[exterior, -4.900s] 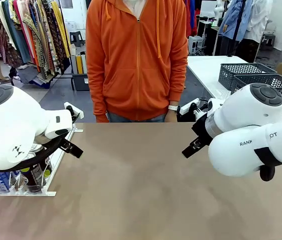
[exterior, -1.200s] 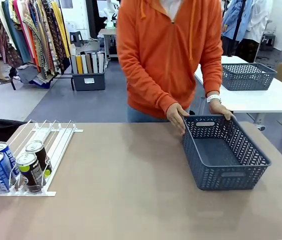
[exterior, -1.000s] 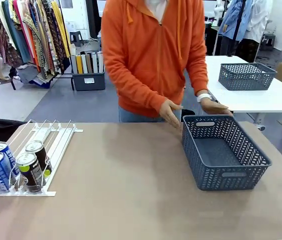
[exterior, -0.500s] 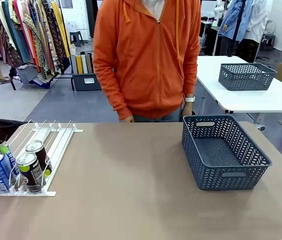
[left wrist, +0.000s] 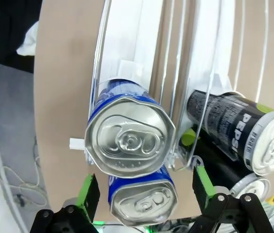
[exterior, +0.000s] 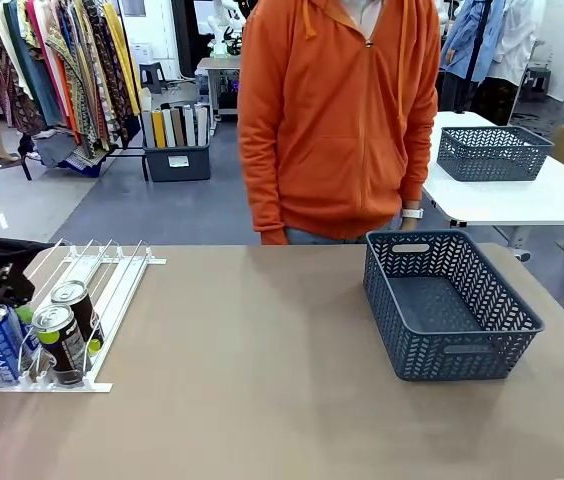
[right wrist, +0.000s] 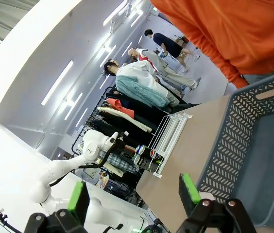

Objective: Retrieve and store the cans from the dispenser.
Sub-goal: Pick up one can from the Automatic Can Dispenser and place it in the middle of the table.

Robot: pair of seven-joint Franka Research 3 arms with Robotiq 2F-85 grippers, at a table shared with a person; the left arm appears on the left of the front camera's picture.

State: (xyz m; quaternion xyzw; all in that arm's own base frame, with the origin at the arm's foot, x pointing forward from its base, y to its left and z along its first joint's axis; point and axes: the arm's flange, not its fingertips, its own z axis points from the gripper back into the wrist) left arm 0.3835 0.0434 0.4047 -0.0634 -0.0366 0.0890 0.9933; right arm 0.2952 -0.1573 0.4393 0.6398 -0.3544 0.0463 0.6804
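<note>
tan table (exterior: pixel 262 390): left pincer (left wrist: pixel 144 183) spread at blue cans (left wrist: pixel 129 141) in the dispenser (left wrist: pixel 137 39), right pincer (right wrist: pixel 132 184) spread near basket (right wrist: pixel 234 141).

cans (left wrist: pixel 129 141) glossy metal, silver tops. rack (exterior: pixel 122 275) white plastic plus wire. basket (exterior: pixel 442 355) matt plastic, probably. desk (exterior: pixel 262 380) smooth, matt.

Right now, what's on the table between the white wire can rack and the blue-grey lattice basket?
Nothing: in the front view, the brown tabletop between the white wire rack and the blue-grey lattice basket is bare.
</note>
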